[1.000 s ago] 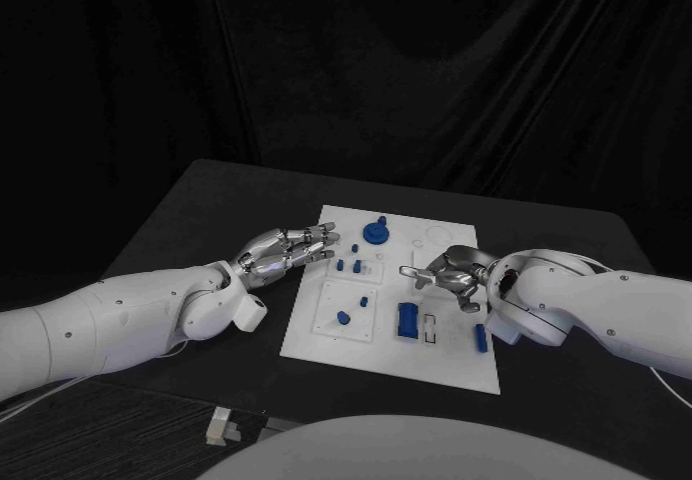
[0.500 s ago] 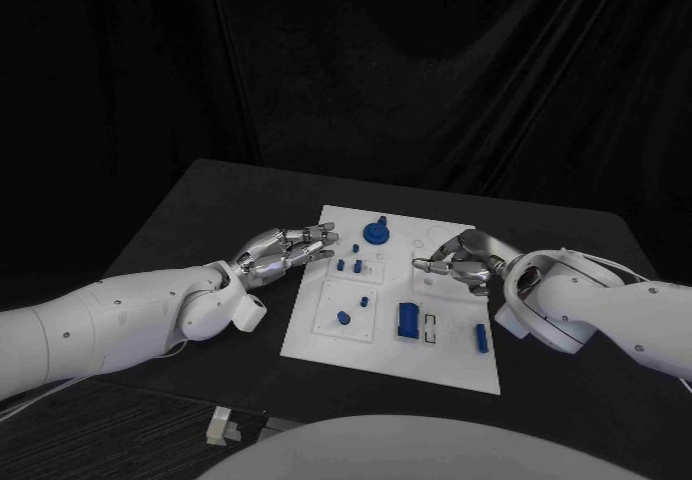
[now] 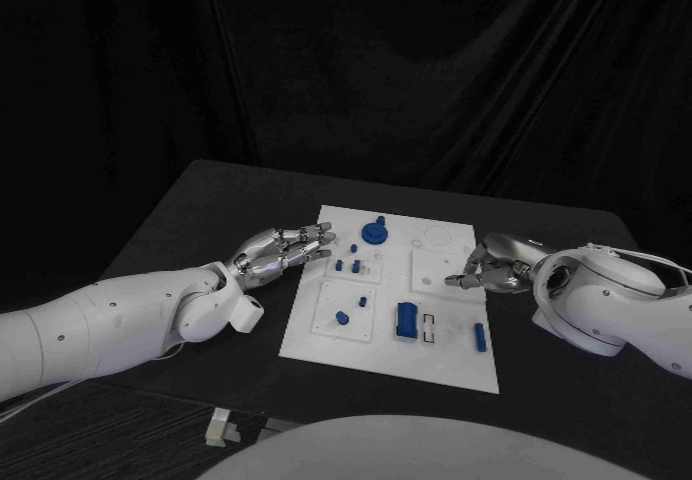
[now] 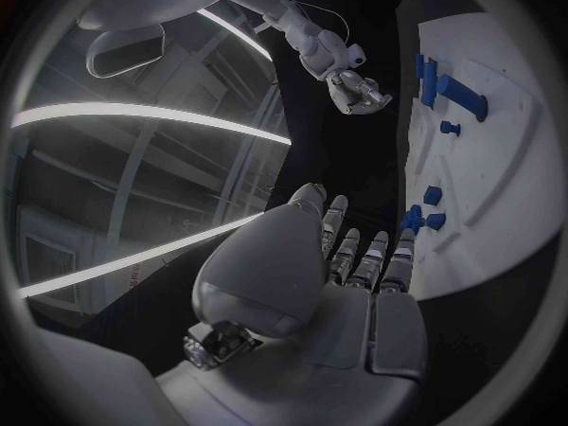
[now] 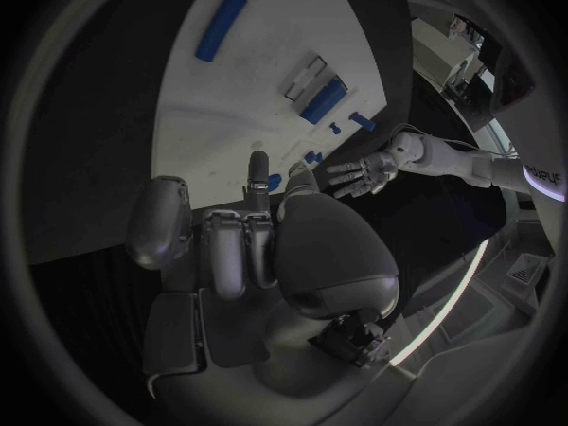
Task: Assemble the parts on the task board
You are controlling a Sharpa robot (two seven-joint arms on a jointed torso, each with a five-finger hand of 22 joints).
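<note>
Some letters can be read on the robot's white body.

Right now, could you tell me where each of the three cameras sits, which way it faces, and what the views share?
Head view: on the robot's head, looking down at the black table and white task board; both white arms show, left hand and right hand at the board's edges.
Left wrist view: behind the left hand, facing across the board to the right hand.
Right wrist view: behind the right hand, facing the board and the left hand.
Shared: all show the board, its blue parts and both hands.
</note>
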